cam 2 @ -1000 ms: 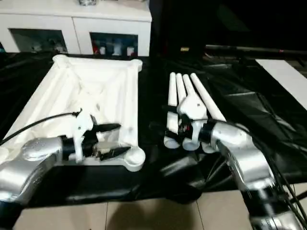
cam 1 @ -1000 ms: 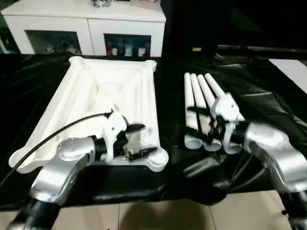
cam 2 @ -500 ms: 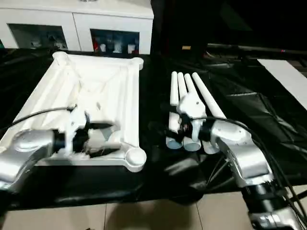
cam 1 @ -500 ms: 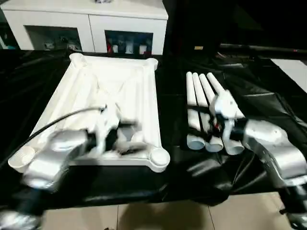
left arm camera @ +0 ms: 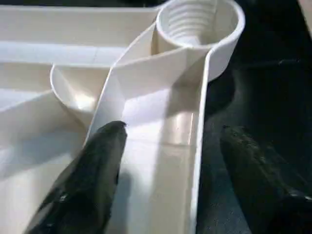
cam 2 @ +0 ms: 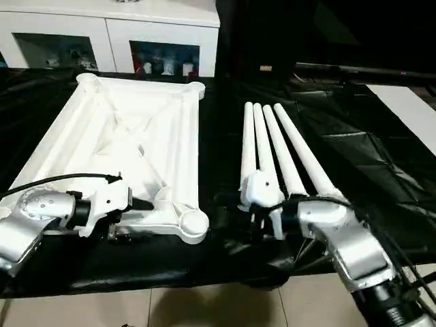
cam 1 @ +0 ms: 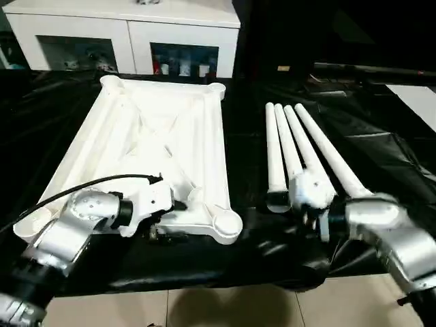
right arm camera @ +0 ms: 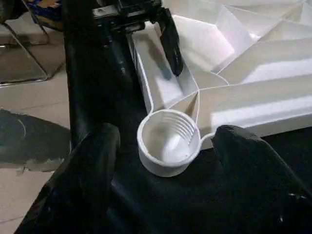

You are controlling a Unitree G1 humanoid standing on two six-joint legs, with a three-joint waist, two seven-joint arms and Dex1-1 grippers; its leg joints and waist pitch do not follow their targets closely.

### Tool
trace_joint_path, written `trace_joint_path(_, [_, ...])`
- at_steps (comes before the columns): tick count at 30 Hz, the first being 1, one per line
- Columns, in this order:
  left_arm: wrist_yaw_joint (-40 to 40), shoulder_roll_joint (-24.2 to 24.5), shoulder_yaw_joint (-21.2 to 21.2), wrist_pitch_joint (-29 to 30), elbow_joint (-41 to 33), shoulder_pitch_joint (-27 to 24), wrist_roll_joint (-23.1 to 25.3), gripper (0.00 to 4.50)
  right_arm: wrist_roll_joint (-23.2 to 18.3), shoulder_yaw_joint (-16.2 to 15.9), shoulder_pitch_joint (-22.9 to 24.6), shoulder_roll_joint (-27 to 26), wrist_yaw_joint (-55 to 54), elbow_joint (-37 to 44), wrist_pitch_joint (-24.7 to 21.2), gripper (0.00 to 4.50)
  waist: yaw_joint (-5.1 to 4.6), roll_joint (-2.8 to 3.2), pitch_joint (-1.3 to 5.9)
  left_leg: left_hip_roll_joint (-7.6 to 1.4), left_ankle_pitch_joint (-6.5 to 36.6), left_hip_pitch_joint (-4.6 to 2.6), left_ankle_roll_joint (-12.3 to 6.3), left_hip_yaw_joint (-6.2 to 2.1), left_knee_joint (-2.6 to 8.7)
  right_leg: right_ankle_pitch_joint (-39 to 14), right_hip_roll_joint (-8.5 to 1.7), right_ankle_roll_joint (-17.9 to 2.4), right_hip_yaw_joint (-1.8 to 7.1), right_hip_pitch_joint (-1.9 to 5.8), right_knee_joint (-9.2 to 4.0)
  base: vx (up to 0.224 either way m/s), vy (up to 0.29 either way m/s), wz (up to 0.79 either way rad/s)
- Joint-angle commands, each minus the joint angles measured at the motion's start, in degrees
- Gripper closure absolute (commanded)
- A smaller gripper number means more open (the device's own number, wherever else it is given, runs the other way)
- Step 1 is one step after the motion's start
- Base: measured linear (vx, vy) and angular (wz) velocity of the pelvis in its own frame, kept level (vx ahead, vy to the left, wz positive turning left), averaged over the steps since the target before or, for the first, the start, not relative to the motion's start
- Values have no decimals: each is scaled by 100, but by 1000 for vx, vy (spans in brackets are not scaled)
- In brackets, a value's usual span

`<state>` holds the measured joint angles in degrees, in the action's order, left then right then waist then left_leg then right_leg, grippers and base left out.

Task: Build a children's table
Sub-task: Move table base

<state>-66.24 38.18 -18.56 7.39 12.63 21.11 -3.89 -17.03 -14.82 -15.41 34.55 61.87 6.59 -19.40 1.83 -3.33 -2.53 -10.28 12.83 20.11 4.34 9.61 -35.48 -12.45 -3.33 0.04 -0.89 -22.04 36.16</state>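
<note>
The children's table lies in parts on black cloth. Its white tabletop (cam 1: 150,136) rests ribbed side up, a round socket (cam 1: 225,225) at its near right corner. Several white legs (cam 1: 300,146) lie side by side to its right. My left gripper (left arm camera: 173,129) is open astride the tabletop's near rim, beside that socket (left arm camera: 200,22): one finger (left arm camera: 105,146) inside, the other over the cloth. Low by the legs' near ends, my right gripper (right arm camera: 168,130) is open and faces the socket (right arm camera: 168,141), holding nothing.
A white glass-door cabinet (cam 1: 122,34) stands behind the work. Black cloth (cam 1: 381,150) covers the surface, and tiled floor (cam 1: 225,306) shows at its front edge. A black cable (cam 1: 75,191) arcs over the tabletop's near left part to my left wrist.
My left gripper has drawn back from over the tabletop's inside to its near rim. My right gripper has come off the legs, down past their near ends. The camera shifted slightly.
</note>
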Motion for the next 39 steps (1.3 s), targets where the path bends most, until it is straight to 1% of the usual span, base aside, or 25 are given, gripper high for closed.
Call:
trace_joint_path(1, [-117,7,-32,-127,158,192,59,132,37,21,2,88,43,151,-1,110,1,74,295,-280,570,-28,-292,-60,474,-123,-389,-1454,211,216,-345,0,0,0])
trace_joint_path(2, [-139,2,-27,-142,199,216,62,144,23,22,7,93,44,173,-25,110,3,84,292,-274,600,-33,-292,-55,474,-136,-383,-1466,212,209,-349,0,0,0])
trace_joint_path(3, [-145,5,-28,-137,203,219,64,152,25,21,8,94,43,174,-24,110,2,79,294,-275,610,-33,-286,-57,477,-144,-383,-1470,212,214,-347,0,0,0])
trace_joint_path(5, [-188,46,-35,-25,227,242,83,156,73,7,19,94,16,166,7,110,9,88,292,-285,658,-34,-262,-59,480,-160,-398,-1500,214,218,-345,0,0,0])
trace_joint_path(7, [-130,69,-42,20,261,261,146,159,159,-8,21,88,-29,134,84,110,8,88,287,-284,681,-35,-246,-56,482,-185,-389,-1501,211,210,-348,0,0,0])
trace_joint_path(9, [-140,92,-69,118,271,271,175,194,182,-11,27,89,-35,126,113,110,7,79,288,-285,690,-36,-237,-56,482,-209,-392,-1490,215,213,-351,0,0,0])
trace_joint_path(13, [-313,118,-92,190,236,248,144,206,128,-20,24,102,28,148,77,110,8,81,281,-291,719,-38,-232,-61,492,-268,-397,-1488,215,209,-356,0,0,0])
trace_joint_path(14, [-353,130,-101,168,224,240,153,219,117,-24,28,109,45,159,64,110,9,83,283,-291,717,-38,-229,-61,491,-257,-397,-1492,215,210,-353,0,0,0])
trace_joint_path(15, [-377,148,-106,152,202,236,169,219,54,-51,26,140,140,194,-8,110,8,68,282,-290,714,-35,-235,-58,490,-254,-397,-1491,216,211,-356,0,0,0])
trace_joint_path(17, [-375,158,-110,154,191,238,186,242,-3,-67,22,157,209,214,-74,110,11,77,278,-295,747,-35,-250,-62,493,-293,-402,-1489,218,213,-357,0,0,0])
trace_joint_path(18, [-367,156,-108,182,183,238,193,249,-9,-72,25,162,242,223,-90,110,10,63,279,-293,749,-35,-254,-59,491,-301,-403,-1487,218,214,-360,0,0,0])
trace_joint_path(22, [-359,155,-111,324,173,232,232,288,25,-70,35,162,273,224,-100,110,11,72,277,-298,742,-38,-243,-61,494,-339,-404,-1480,218,204,-358,0,0,0])
trace_joint_path(25, [-299,148,-101,445,170,214,278,303,64,-74,29,142,250,187,-78,110,10,75,272,-298,778,-38,-226,-61,498,-388,-405,-1485,220,203,-367,0,0,0])
trace_joint_path(27, [-295,144,-86,508,160,206,280,329,66,-79,24,130,241,185,-85,110,11,76,272,-296,786,-37,-220,-62,498,-412,-407,-1477,221,202,-370,0,0,0])
trace_joint_path(29, [-269,148,-80,559,157,205,307,335,70,-82,18,122,236,178,-88,110,10,74,268,-296,819,-38,-209,-62,501,-459,-404,-1467,222,197,-376,0,0,0])
trace_joint_path(32, [-232,158,-78,608,176,198,333,366,89,-81,8,101,216,157,-87,110,10,74,260,-295,897,-35,-185,-67,508,-624,-409,-1434,224,196,-392,0,0,0])
trace_joint_path(34, [-207,156,-66,635,187,187,336,371,101,-73,4,86,194,144,-86,110,10,80,256,-295,948,-38,-165,-67,512,-710,-408,-1410,226,187,-402,0,0,0])
trace_joint_path(36, [-119,141,-14,673,218,167,353,394,115,-59,-8,61,157,121,-85,110,7,80,251,-297,1021,-38,-132,-73,521,-861,-408,-1363,225,182,-412,0,0,0])
trace_joint_path(39, [-8,133,49,693,295,165,381,415,145,-52,-23,35,109,86,-62,110,6,80,244,-293,1114,-39,-97,-75,527,-1049,-407,-1312,228,169,-433,0,0,0])
